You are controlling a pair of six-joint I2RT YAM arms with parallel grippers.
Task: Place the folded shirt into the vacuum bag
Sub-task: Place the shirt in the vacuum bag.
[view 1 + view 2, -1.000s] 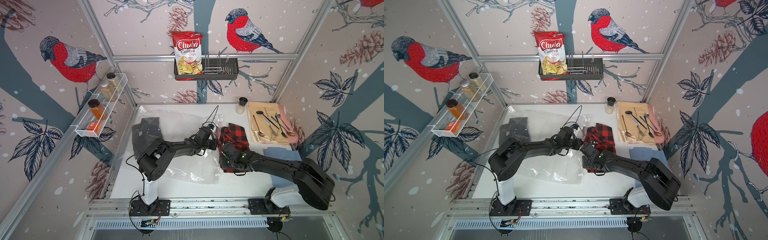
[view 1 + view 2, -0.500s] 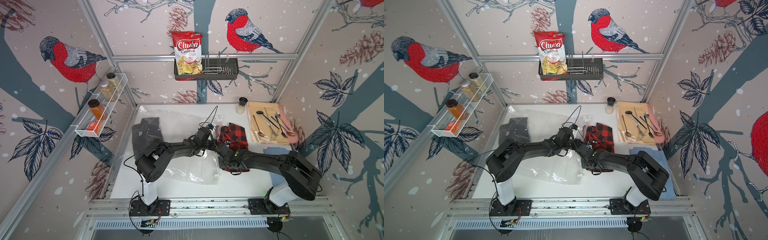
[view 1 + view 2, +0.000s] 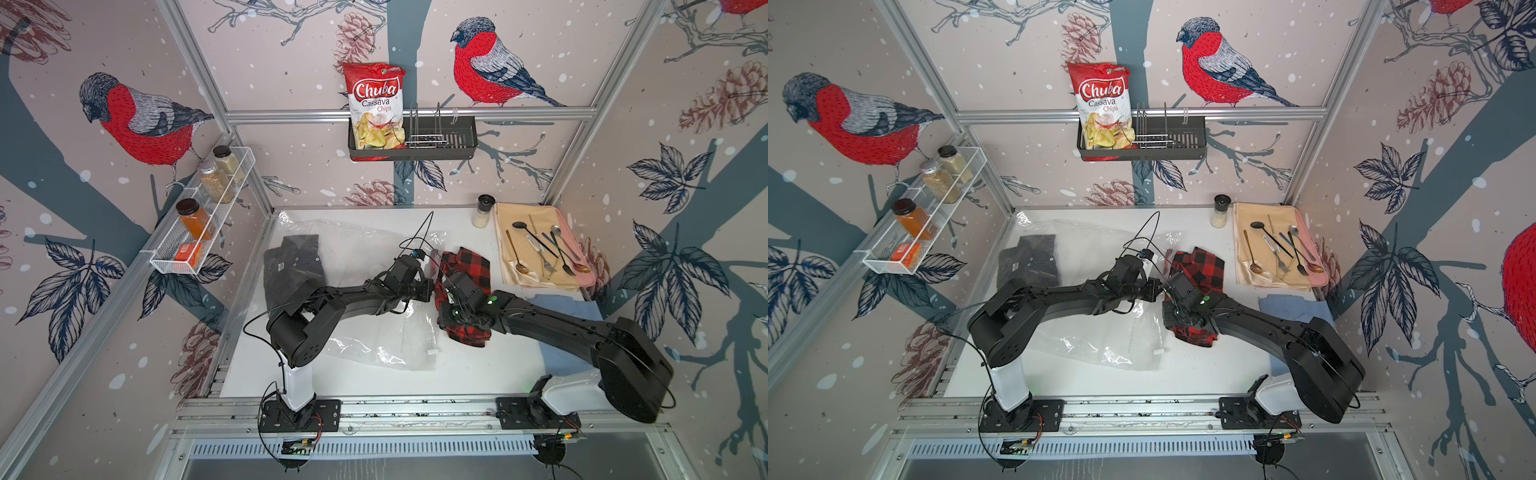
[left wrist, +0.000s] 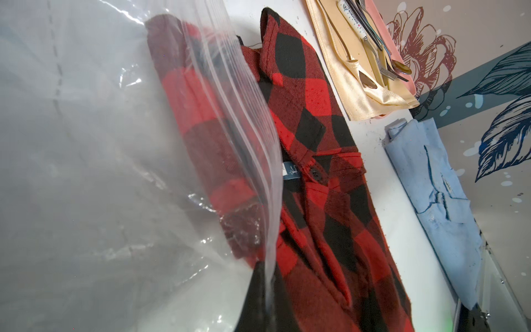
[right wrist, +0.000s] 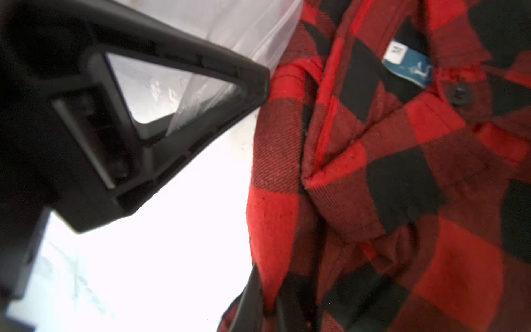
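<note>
**Both grippers clamped: one on the bag's mouth, one on the plaid shirt**

The folded flannel shirt point(image 3: 465, 266) point(image 3: 1200, 266) in red-and-black buffalo check lies on the white table point(image 3: 478, 370), just right of centre, between the two arms. Its weave is a coarse twill. It lies collar-up, with a small blue neck label point(image 4: 290, 172) and a black button point(image 4: 316, 174) showing at the placket. The near end is bunched and rumpled rather than flat.

The large clear, crinkly plastic vacuum bag point(image 3: 361, 249) point(image 3: 1100, 249) spreads over the table's left and middle. Its ribbed zip edge point(image 4: 244, 115) runs along the shirt's left side, and a small white slider clip point(image 3: 432, 351) point(image 3: 1158, 351) sits at the near corner. In the left wrist view a strip of the shirt shows dimmed through the plastic beyond the zip edge. Most of the cloth lies outside it, bare and bright.

The left gripper point(image 4: 265, 276) is closed tight on the zip edge and holds that plastic layer raised above the table. The right gripper point(image 5: 267, 304) is pinched nearly closed on the shirt's left edge, with red cloth caught between its fingertips.

A dark grey folded garment point(image 3: 293, 270) lies at the bag's far left end. I cannot tell whether it is in the bag or under it. A pale blue folded shirt point(image 4: 436, 201) lies to the plaid shirt's right.
</note>
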